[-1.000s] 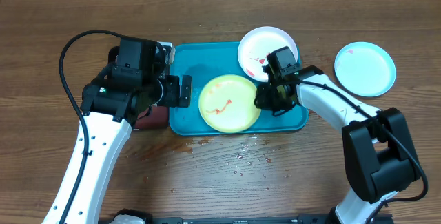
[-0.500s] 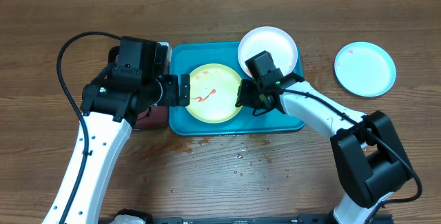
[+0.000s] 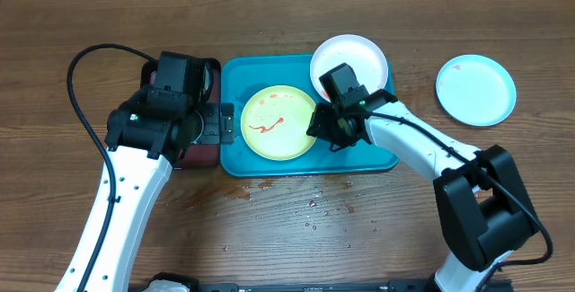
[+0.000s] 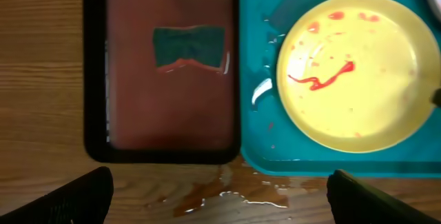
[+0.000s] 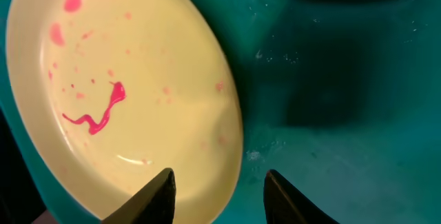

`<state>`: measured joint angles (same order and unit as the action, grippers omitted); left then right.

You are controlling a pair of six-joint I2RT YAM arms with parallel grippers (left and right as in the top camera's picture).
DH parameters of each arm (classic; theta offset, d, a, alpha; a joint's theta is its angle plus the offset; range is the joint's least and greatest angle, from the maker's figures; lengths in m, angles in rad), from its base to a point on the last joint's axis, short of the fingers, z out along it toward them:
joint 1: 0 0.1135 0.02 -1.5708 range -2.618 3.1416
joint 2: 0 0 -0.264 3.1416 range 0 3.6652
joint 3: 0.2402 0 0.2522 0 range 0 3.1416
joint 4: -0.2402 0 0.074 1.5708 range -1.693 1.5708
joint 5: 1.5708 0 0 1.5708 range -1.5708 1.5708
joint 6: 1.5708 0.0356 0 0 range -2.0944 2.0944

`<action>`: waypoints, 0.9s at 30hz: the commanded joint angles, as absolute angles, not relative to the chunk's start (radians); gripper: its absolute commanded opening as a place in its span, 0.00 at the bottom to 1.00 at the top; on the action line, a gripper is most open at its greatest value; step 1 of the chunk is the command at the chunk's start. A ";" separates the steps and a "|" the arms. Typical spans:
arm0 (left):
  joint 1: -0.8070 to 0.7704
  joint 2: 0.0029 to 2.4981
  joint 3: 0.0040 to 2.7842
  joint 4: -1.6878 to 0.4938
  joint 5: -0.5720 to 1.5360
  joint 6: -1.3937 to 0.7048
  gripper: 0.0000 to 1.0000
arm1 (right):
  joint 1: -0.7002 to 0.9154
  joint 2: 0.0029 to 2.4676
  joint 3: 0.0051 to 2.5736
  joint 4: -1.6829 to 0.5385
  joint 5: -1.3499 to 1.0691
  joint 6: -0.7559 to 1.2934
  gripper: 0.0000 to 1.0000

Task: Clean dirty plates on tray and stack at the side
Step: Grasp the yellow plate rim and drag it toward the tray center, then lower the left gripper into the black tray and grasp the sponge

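Across the whole overhead view runs the brown wooden table point(image 3: 90, 4), and at its centre lies the large turquoise rectangular plastic tray point(image 3: 238, 162) with a raised rim. Just beside that tray's left edge sits the smaller black rectangular tray point(image 4: 95, 79), which holds reddish liquid. We count two trays.

Plates come next, three round plastic ones of like size. The lime green plate point(image 3: 278, 123) lies flat in the left half of the turquoise tray, with a red squiggle of sauce and pink spots on its face. The white plate point(image 3: 352, 58) sits at the tray's upper right corner, overlapping the rim. The light blue plate point(image 3: 476, 90) rests on bare wood at the right of the frame, well apart from the tray.

We judge the green plate light, stiff and, wet as it looks, slippery, so it would likely skid on the tray if pushed. Its thin upturned rim is the place to take hold.

The right gripper point(image 5: 219, 186) has its jaws apart, straddling the green plate's right rim and not closed on it as far as we can see. The left gripper point(image 4: 219, 182) hangs over the seam between the two trays, jaws spread wide and holding nothing.

One dark green rectangular sponge point(image 4: 189, 47) lies in the black tray's liquid. Smallest are the water drops point(image 3: 310, 204), too many to count, on the wood below the tray.
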<state>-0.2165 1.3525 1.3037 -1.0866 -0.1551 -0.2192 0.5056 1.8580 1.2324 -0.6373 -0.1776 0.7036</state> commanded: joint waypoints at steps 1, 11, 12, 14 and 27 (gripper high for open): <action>-0.200 1.352 1.253 -1.067 -0.224 -0.239 0.99 | 0.508 1.748 1.303 -0.677 -0.181 0.628 0.44; -0.056 1.353 1.051 -0.816 -0.173 -0.163 1.00 | 0.472 1.515 1.312 -0.863 -0.173 0.426 0.68; -0.047 1.354 1.040 -0.789 -0.163 -0.163 1.00 | 0.469 1.503 1.312 -0.879 -0.173 0.411 0.71; -0.033 1.358 1.017 -0.728 -0.156 -0.164 1.00 | 0.464 1.485 1.312 -0.912 -0.173 0.387 0.76; -0.019 1.600 0.982 -0.460 -0.049 -0.182 1.00 | 0.463 1.470 1.312 -1.045 -0.178 0.361 1.00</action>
<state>-0.0254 1.5356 0.9989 -0.4854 -0.0959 -0.1802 0.4652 1.4906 1.2938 -1.0363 -0.1764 0.3779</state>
